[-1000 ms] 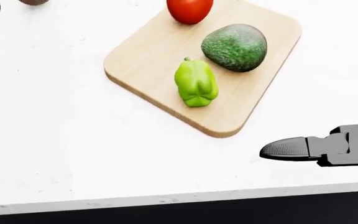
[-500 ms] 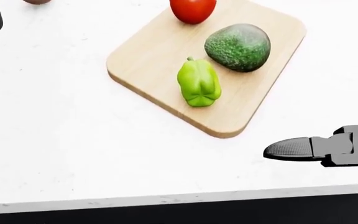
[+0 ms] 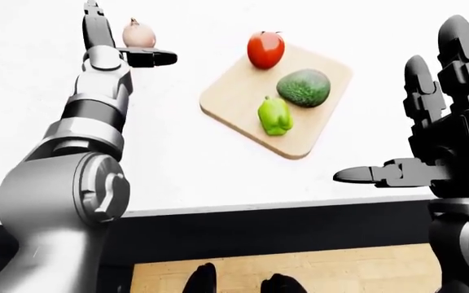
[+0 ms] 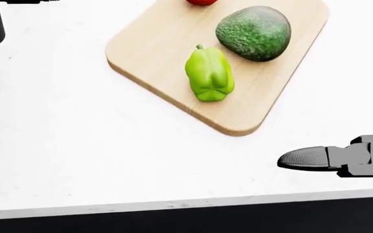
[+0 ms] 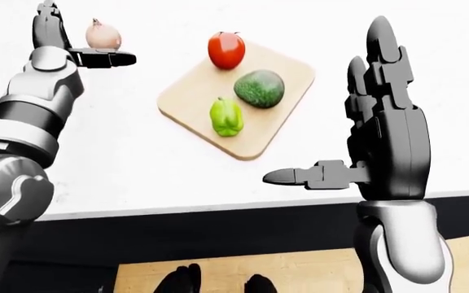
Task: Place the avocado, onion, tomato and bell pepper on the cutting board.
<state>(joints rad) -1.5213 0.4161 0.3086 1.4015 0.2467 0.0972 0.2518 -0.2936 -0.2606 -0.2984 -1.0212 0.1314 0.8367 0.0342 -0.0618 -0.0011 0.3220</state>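
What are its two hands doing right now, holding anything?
Left hand: open, fingers spread beside the onion, not gripping it.
Right hand: open, empty.

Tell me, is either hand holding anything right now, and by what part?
Neither. The left hand has open fingers standing beside the onion, not closed round it. The right hand is open and empty, fingers spread.

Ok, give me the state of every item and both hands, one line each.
tomato: on the cutting board
avocado: on the board
bell pepper: on the board, lying on its side
onion: off the board, on the counter by the left hand's open fingers
left hand: open
right hand: open, empty
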